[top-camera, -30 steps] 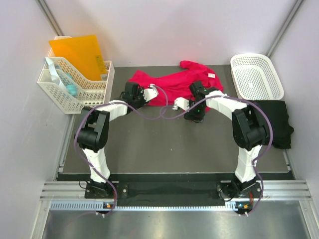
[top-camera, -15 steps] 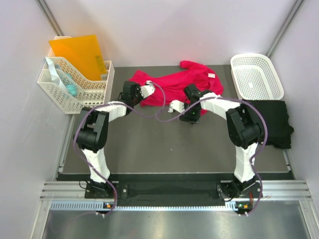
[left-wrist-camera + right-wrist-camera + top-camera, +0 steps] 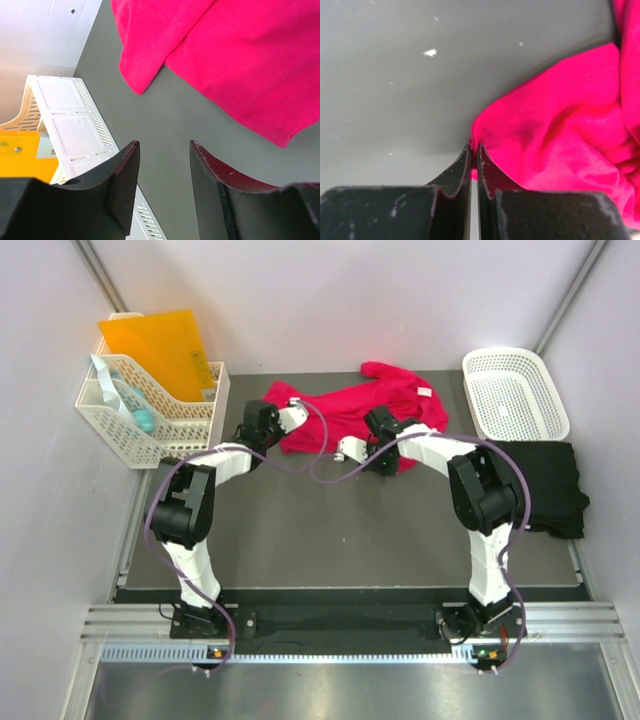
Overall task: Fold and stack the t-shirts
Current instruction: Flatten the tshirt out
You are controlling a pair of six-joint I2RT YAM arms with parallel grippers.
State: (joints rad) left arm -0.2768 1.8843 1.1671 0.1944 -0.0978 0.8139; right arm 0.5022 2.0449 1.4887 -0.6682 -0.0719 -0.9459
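The pinkish-red t-shirt lies crumpled at the back middle of the table, its white neck label facing up. In the right wrist view my right gripper is shut on the near hem of this red t-shirt, with a fold of cloth pinched between its fingertips. My left gripper hangs open over bare table just short of the red t-shirt's left sleeve and hem, with nothing between its fingers. The black t-shirt lies folded at the right edge.
A white lattice basket stands at the back right, just behind the black t-shirt. A white desk organizer with an orange folder stands at the back left, close to my left gripper. The dark table stretches toward the arm bases.
My right gripper moved down, to the red t-shirt's near hem, and shut on it. The left gripper crept slightly toward the back and stayed open.
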